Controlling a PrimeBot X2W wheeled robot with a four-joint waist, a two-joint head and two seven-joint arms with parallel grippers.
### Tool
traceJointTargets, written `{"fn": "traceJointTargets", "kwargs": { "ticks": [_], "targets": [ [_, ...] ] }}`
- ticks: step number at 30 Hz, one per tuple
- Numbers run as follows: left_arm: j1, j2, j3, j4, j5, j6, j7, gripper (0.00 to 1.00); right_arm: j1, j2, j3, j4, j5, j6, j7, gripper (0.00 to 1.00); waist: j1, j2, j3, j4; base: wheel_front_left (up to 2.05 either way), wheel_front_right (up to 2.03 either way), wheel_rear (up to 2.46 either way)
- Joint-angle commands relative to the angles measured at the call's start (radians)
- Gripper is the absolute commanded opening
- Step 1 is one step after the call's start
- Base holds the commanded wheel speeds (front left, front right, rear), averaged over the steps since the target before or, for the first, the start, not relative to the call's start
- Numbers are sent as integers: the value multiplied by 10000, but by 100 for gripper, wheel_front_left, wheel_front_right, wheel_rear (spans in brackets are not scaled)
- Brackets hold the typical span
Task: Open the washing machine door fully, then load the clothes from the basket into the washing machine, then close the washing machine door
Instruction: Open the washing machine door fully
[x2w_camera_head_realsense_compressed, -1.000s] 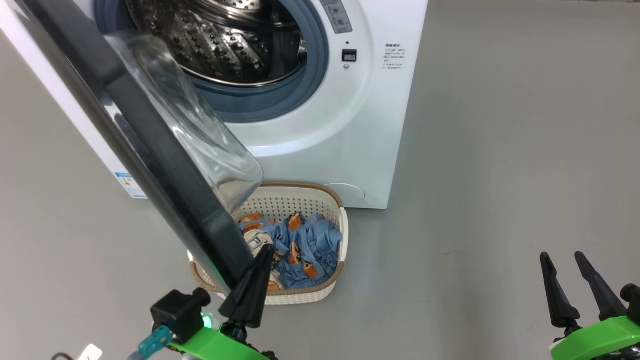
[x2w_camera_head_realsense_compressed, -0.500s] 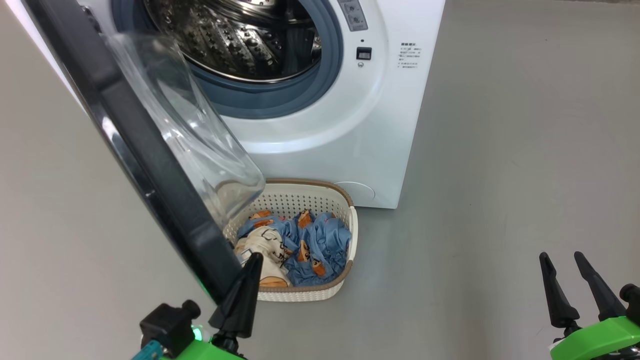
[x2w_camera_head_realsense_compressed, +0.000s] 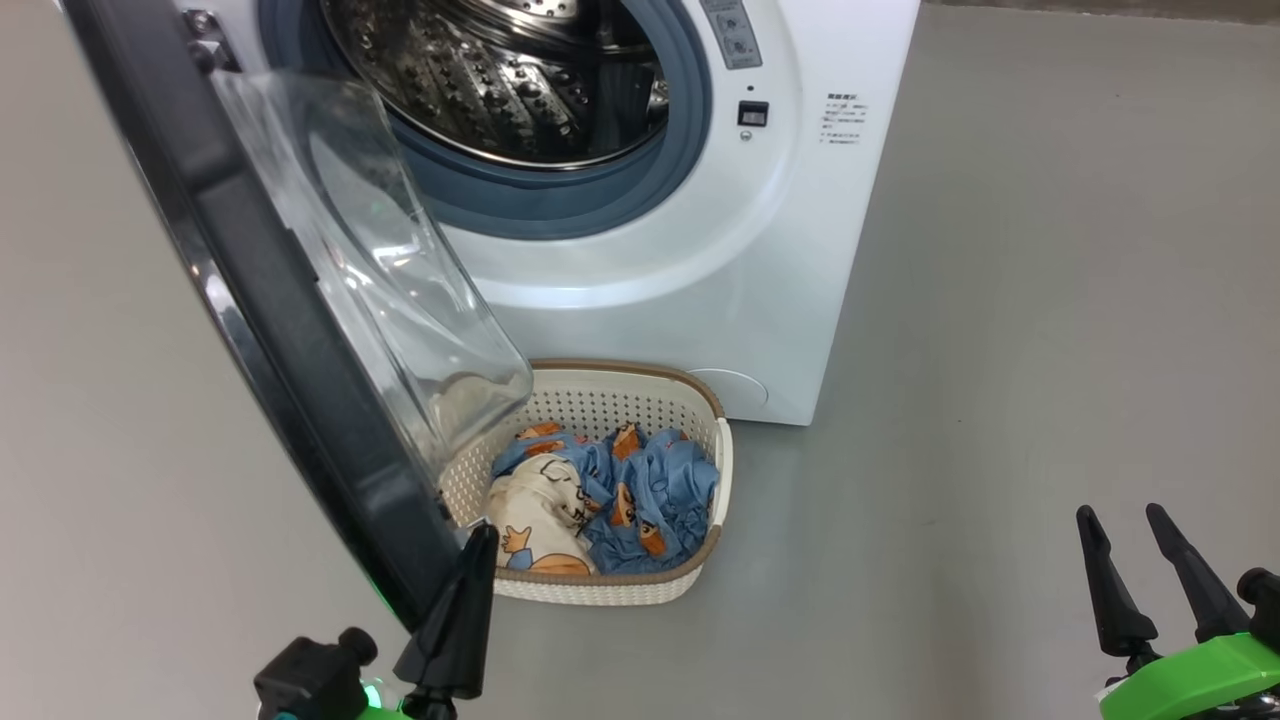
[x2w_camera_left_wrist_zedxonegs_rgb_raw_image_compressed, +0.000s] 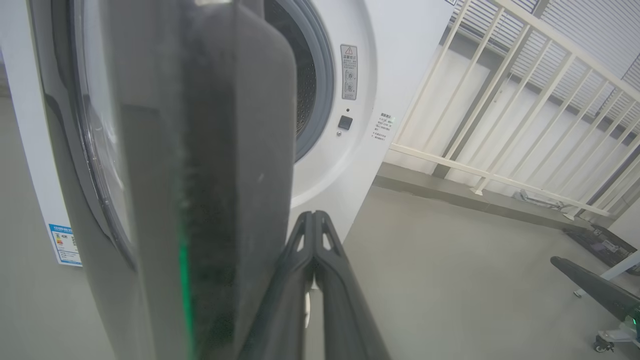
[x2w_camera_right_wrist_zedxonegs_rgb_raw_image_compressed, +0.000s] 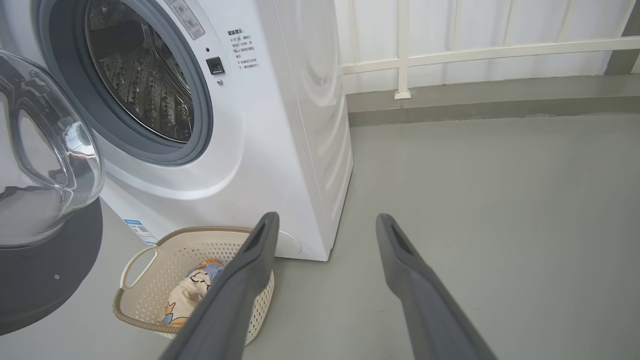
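Note:
The white washing machine (x2w_camera_head_realsense_compressed: 700, 280) stands with its steel drum (x2w_camera_head_realsense_compressed: 500, 80) exposed. Its door (x2w_camera_head_realsense_compressed: 295, 350) is swung out to the left and shows edge-on, the black rim running diagonally and the glass window (x2w_camera_head_realsense_compressed: 390, 280) bulging rightwards. My left gripper (x2w_camera_head_realsense_compressed: 483, 540) is shut on nothing, its tip right beside the door's lower edge (x2w_camera_left_wrist_zedxonegs_rgb_raw_image_compressed: 225, 150); in the left wrist view its gripper (x2w_camera_left_wrist_zedxonegs_rgb_raw_image_compressed: 314, 217) shows fingers pressed together. The basket (x2w_camera_head_realsense_compressed: 724, 470) sits on the floor before the washer, holding blue and cream clothes (x2w_camera_head_realsense_compressed: 640, 490). My right gripper (x2w_camera_head_realsense_compressed: 1125, 520) is open, low on the right, well clear of the basket (x2w_camera_right_wrist_zedxonegs_rgb_raw_image_compressed: 145, 280).
Grey floor (x2w_camera_head_realsense_compressed: 1000, 350) spreads wide to the right of the washer. A white railing (x2w_camera_right_wrist_zedxonegs_rgb_raw_image_compressed: 450, 52) on a raised kerb runs behind it. A blue label (x2w_camera_left_wrist_zedxonegs_rgb_raw_image_compressed: 62, 245) marks the washer's lower left corner. The door overhangs the basket's left end.
The door has swung further left, uncovering more of the basket and clothes. My left gripper has gone left with it. The head camera has turned, shifting the washer right.

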Motion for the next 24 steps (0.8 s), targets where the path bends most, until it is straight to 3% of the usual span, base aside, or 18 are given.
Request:
{"fn": "traceJointTargets", "kwargs": {
  "ticks": [1,24],
  "targets": [
    [-73,164,488,-319,100,169,-37,0,-6,-237,244,-222,-21,29,-120,100,0,0,-14,48,0,0,0],
    [382,558,1243,-1198,-67,1115,386,0,-4,-168,240,-251,-63,29,-120,100,0,0,78,674,0,0,0]
  ]
}}
